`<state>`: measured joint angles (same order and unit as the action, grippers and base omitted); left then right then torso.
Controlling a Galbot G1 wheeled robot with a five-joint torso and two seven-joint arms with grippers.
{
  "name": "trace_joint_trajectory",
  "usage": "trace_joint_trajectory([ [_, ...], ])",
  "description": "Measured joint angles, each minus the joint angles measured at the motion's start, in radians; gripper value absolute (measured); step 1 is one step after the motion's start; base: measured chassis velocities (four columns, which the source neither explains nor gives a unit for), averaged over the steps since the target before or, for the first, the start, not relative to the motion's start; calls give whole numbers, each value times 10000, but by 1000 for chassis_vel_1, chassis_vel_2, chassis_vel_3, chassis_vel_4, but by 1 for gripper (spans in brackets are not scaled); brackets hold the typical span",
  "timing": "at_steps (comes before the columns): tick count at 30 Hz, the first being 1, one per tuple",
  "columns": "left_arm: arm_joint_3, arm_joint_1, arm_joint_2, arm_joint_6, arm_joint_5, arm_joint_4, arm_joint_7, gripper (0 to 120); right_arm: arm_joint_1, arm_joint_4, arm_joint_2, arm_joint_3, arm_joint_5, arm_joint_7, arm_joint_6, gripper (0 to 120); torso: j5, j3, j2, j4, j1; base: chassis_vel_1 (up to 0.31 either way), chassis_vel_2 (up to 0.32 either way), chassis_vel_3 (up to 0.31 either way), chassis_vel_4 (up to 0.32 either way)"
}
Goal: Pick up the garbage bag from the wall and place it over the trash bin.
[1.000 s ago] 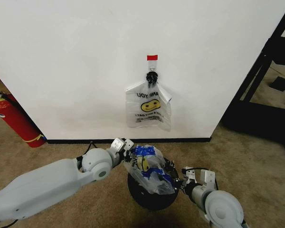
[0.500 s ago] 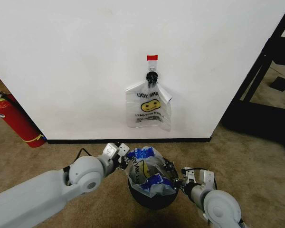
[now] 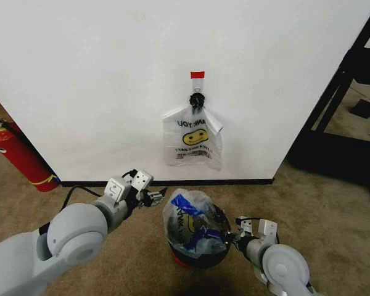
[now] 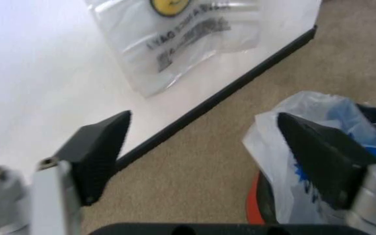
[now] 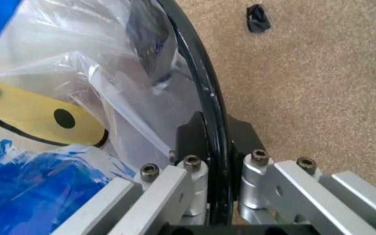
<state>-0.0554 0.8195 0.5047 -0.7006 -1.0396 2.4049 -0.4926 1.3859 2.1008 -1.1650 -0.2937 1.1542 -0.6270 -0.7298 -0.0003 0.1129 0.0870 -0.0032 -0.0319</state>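
Garbage bag (image 3: 192,223) in trash bin (image 3: 200,262) | left gripper (image 3: 153,197) jaws apart | right gripper (image 5: 215,147) jaws clamp bin rim

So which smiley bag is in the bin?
The crumpled garbage bag with blue patches sits in the black trash bin. The other smiley bag hangs flat on the wall.

Brown carpet (image 3: 333,203), black shelving (image 3: 351,74)
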Motion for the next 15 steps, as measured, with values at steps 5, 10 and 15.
trace_joint_trajectory([
  [5, -450, 641, -642, -52, 911, 724, 544, 100, -104, -23, 30, -29, 143, -151, 0, 1, 1, 0, 0, 4, 0, 0, 0, 0, 0],
  [10, -1642, 452, -617, -277, 1237, 995, 794, 100, -149, -65, 13, -31, 182, -237, 0, 1, 3, 0, 0, 3, 0, 0, 0, 0, 0],
  [15, -2580, -216, -174, -342, 452, 816, 523, 100, -263, -125, -2, 146, 181, -283, -3, 1, 1, 1, 0, -4, 0, 0, 0, 0, 0],
])
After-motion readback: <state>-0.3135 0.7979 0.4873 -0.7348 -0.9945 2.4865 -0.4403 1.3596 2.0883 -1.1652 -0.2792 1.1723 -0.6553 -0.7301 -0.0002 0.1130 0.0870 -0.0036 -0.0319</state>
